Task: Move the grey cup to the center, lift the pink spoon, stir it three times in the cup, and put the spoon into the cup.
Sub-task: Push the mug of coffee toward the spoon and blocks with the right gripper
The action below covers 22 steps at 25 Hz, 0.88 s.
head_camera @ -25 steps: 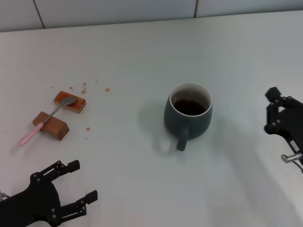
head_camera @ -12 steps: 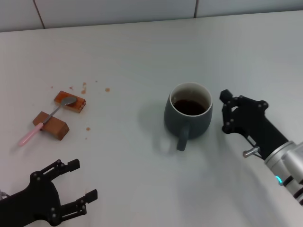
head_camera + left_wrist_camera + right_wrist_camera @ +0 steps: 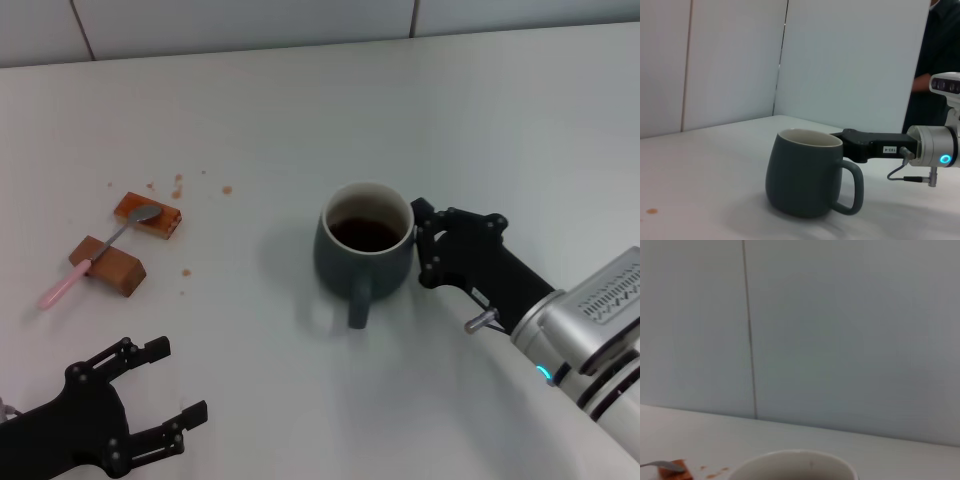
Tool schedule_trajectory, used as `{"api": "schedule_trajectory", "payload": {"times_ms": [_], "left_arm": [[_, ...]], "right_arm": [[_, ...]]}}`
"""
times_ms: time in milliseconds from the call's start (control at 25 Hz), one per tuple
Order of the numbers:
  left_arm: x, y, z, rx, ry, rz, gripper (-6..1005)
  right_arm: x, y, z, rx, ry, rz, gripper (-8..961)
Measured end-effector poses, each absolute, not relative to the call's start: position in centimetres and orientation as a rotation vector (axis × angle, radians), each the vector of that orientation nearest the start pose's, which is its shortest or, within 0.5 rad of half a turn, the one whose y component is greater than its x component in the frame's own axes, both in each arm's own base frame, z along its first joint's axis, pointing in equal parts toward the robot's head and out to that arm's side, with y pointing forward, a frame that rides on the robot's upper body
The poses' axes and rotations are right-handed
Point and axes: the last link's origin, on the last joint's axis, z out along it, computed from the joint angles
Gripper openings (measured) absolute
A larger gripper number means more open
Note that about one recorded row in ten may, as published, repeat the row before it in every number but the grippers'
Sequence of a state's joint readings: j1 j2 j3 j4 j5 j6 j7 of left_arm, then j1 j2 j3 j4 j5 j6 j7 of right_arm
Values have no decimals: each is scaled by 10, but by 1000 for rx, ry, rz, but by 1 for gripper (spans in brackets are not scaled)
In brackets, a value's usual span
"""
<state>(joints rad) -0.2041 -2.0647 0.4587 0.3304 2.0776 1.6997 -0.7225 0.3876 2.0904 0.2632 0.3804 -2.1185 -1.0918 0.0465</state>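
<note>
Right gripper (image 3: 424, 246) touching matte rounded grey cup (image 3: 364, 250), grip unclear, left gripper (image 3: 150, 400) spread open, idle

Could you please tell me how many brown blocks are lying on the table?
2: one brown block under the pink spoon's bowl, another brown block nearer the robot under its shaft. None seems hidden.

Cup (image 3: 365, 250) mid-table, right hand (image 3: 428, 245) against it, spoon (image 3: 95, 256) far left.
</note>
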Motion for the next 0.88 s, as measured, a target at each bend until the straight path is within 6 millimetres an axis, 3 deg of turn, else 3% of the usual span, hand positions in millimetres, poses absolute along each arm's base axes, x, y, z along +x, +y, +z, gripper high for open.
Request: {"api": "schedule_trajectory", "payload": {"times_ms": [880], "left_arm": [[-345, 187, -29, -2568, -505, -833, 861]], "right_arm": [[231, 291, -148, -2282, 460, 700, 58]]}}
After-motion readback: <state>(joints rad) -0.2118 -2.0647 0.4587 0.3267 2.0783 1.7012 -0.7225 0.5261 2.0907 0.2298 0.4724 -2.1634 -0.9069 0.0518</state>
